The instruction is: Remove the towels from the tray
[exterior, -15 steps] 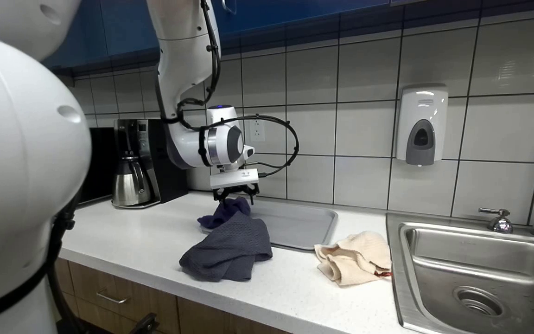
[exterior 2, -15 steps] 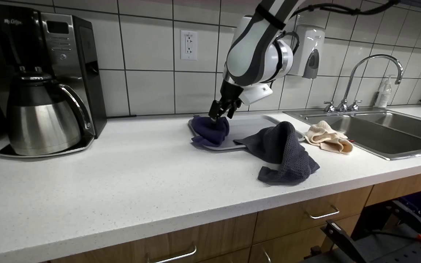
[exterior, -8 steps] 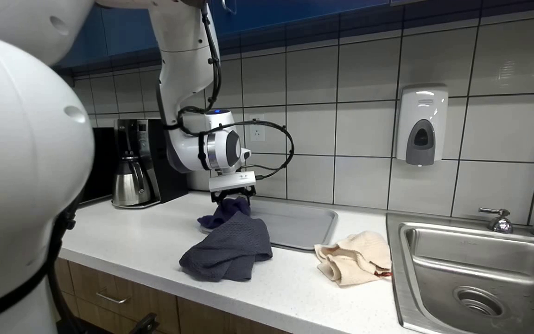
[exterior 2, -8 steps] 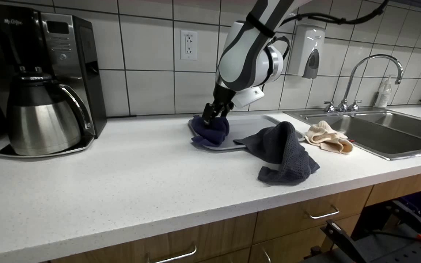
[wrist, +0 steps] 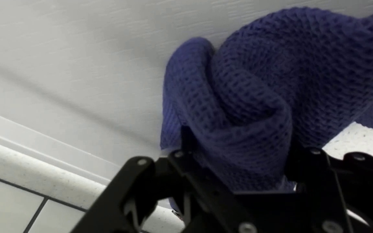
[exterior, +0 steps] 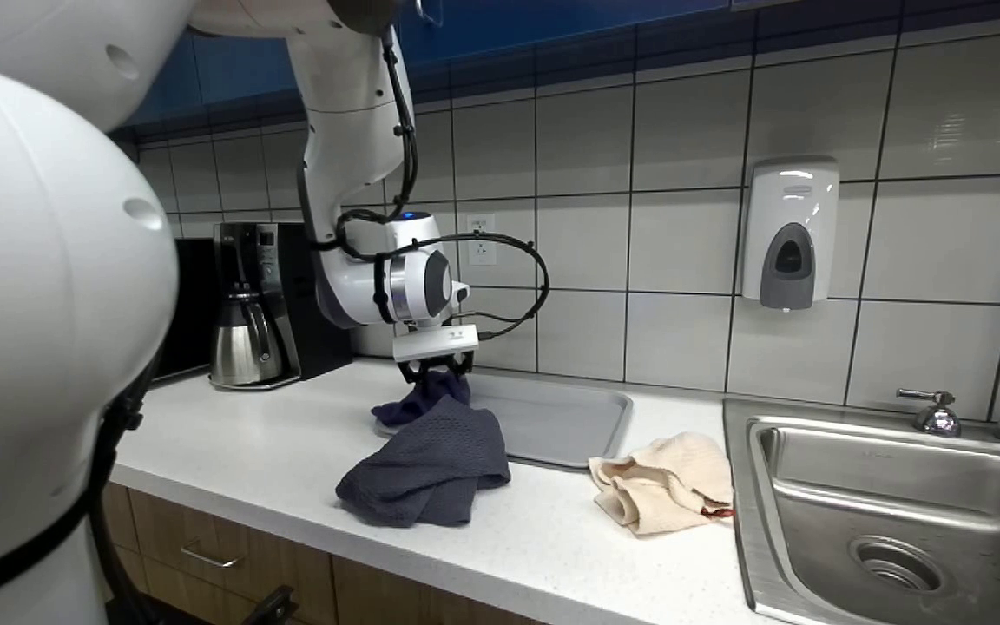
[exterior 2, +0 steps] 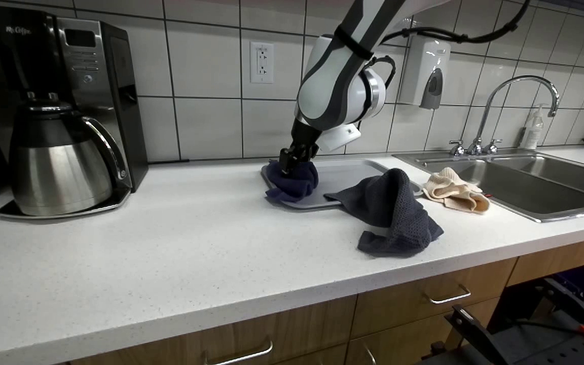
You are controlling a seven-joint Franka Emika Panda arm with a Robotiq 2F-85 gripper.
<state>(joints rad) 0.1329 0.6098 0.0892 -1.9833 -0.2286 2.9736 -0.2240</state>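
My white jointed arm (exterior: 357,130) angles down steeply in an exterior view and bends at the wrist, so my black two-finger gripper (wrist: 243,147) points down into the navy-purple waffle-weave towel (wrist: 306,64). Wrist view shows the fingers (wrist: 303,158) apart, one on each side of a fat fold of cloth. Are they really squeezing it? Can't tell tbh, the tips are buried.

That towel's bunched at one end of the flat grey tray (exterior: 565,425), a bit of it flopped over the rim. The charcoal waffle-weave towel (exterior: 430,469) drapes over the tray's edge, mostly on the white speckled countertop (exterior 2: 170,263), and kinda blocks the purple one in an exterior view. The crumpled cream cloth towel (exterior: 665,486) sits on the counter between tray and stainless steel sink (exterior: 756,521), little red bit (exterior: 716,513) poking out. My black cable (exterior: 542,282) loops out beside the wrist.

Writing: black-and-silver coffee maker (exterior 2: 97,91) says "Mr. Coffee". The white box-shaped module (exterior: 437,343) on my wrist and the white wall-mounted soap dispenser (exterior: 791,252) have marks too tiny to read.
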